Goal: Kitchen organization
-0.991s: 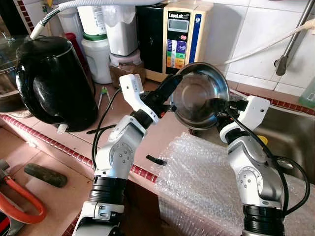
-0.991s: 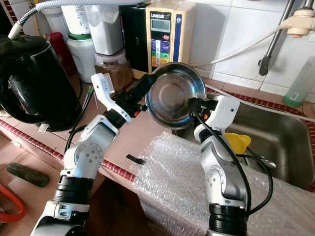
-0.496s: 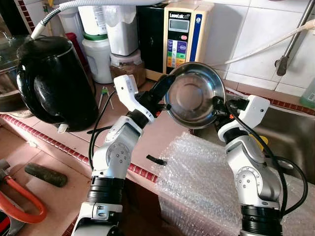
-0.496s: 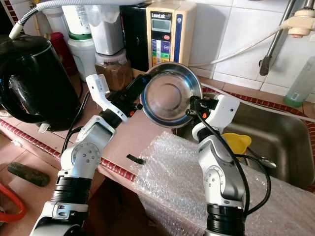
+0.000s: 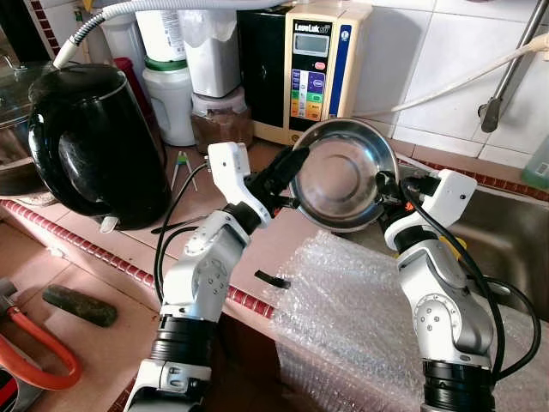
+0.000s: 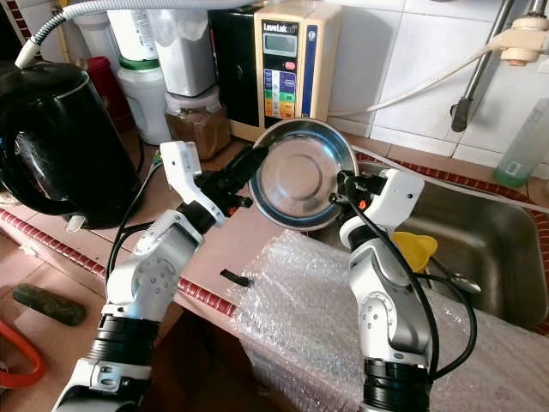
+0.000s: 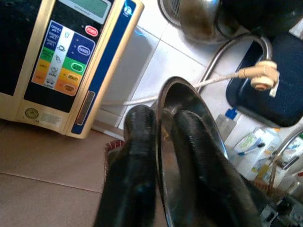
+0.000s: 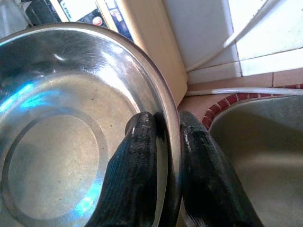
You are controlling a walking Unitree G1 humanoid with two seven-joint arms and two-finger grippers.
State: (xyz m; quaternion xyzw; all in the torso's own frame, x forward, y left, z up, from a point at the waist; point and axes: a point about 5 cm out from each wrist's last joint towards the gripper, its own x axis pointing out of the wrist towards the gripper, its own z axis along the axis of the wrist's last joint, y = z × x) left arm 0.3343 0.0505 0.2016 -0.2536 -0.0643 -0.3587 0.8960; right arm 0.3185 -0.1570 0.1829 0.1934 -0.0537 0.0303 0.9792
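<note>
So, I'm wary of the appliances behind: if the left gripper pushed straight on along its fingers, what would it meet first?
Probably the tiled wall behind the steel bowl; the left gripper points across it. Depth is uncertain.

Home kitchen: sink (image 6: 480,249), kettle (image 5: 90,142), tiles

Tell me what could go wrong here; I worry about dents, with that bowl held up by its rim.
Each tool, left and right, pinches only the thin rim of the steel bowl, so it could slip and fall onto the counter or into the sink. Swinging it back may hit the water ionizer.
</note>
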